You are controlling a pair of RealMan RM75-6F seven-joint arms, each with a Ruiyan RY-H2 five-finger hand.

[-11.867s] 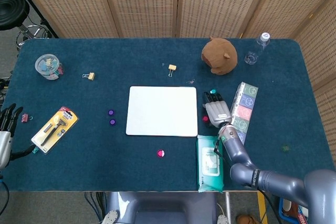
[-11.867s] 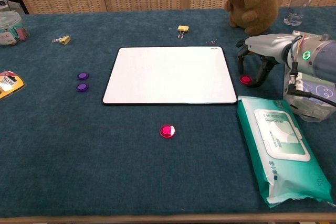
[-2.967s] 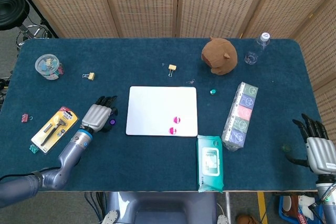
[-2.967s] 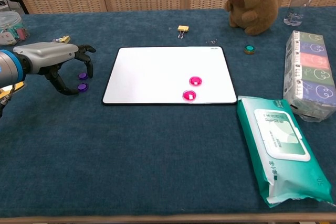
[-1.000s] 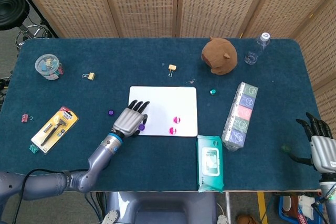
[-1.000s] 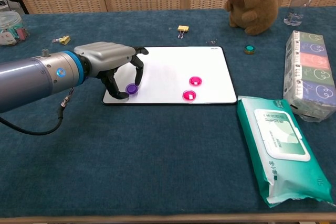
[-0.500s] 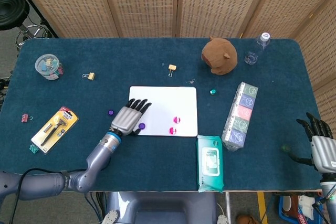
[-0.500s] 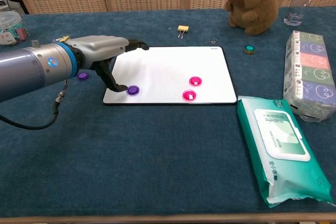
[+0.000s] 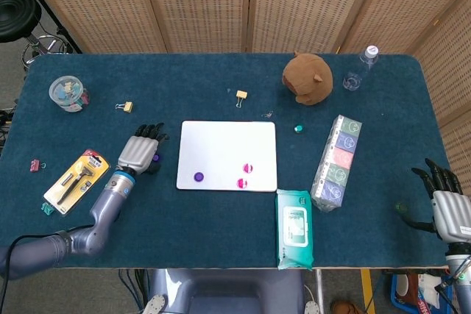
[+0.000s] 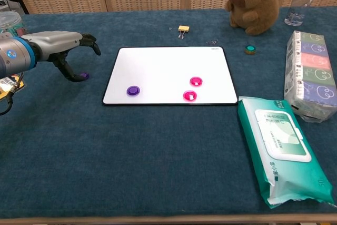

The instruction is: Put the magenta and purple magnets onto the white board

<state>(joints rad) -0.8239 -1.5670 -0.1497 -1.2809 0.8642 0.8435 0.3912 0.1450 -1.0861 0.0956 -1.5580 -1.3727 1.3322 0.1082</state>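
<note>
The flat white board with a thin dark rim (image 10: 168,61) lies in the middle of the blue table (image 10: 131,172). One round purple magnet (image 10: 133,90) sits on its near left part. Two round magenta magnets (image 10: 196,81) (image 10: 189,96) sit close together on its near right part. A second purple magnet (image 10: 84,76) is on the cloth left of the board — the left hand (image 10: 63,46) arches over it, fingers apart, thumb tip just beside it, holding nothing. The right hand (image 9: 447,207) hangs off the table's right edge, fingers spread and empty.
</note>
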